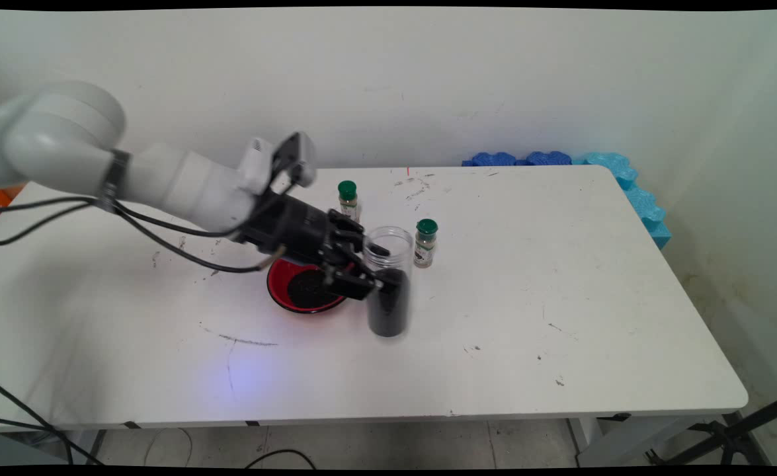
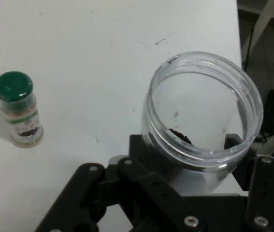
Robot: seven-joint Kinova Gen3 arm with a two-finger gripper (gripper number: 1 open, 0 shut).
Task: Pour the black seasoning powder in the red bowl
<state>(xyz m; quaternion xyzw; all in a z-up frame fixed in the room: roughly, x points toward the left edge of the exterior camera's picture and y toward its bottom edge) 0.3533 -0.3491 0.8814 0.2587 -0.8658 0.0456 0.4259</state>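
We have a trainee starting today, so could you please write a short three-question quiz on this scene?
1. True or false: the tool is shut on the jar.
2. How many green-capped bottles stand on the table?
3. Which lies just left of the jar in the main view: A) blue foam, B) a red bowl, C) a cable?

Key:
1. True.
2. Two: one bottle behind the tool, another right of the jar.
3. B, the bowl.

white table point(image 1: 560, 317), blue foam point(image 1: 626, 178), cables point(image 1: 24, 423)
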